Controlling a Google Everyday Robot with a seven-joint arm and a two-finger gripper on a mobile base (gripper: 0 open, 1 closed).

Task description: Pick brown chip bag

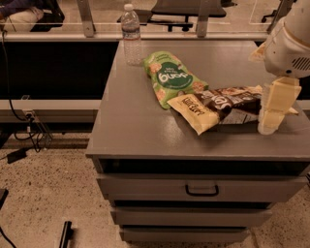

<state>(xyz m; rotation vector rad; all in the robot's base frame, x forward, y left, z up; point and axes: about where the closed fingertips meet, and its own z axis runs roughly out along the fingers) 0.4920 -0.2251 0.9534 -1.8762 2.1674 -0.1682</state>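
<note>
Camera view looks down from the front onto a grey drawer cabinet point(145, 145) standing on a speckled floor point(43, 193). Nearest are its stacked drawers, and the top one carries a dark handle point(201, 190). To the left of the cabinet, black cables point(29, 131) trail down to the floor.

On the cabinet top, toward the front right, the brown chip bag point(218, 104) lies flat and slightly askew. Its pale yellow end with dark lettering points to the front left. Its dark brown end with the white logo runs off to the right.

The gripper point(269, 123) hangs at that right end, cream-coloured and pointing down, with its tip well above the cabinet top. From here it overlaps the edge of the bag. It is spread open, but whether it touches the bag cannot be told from this angle. The rounded white arm housing point(290, 43) sits above it.

Behind the chip bag, touching its yellow end, lies a green snack bag point(172, 77) with white lettering. Farther back, near the left rear corner, a clear water bottle point(131, 36) stands upright. Beyond the cabinet an office chair point(186, 7) shows at the top.
</note>
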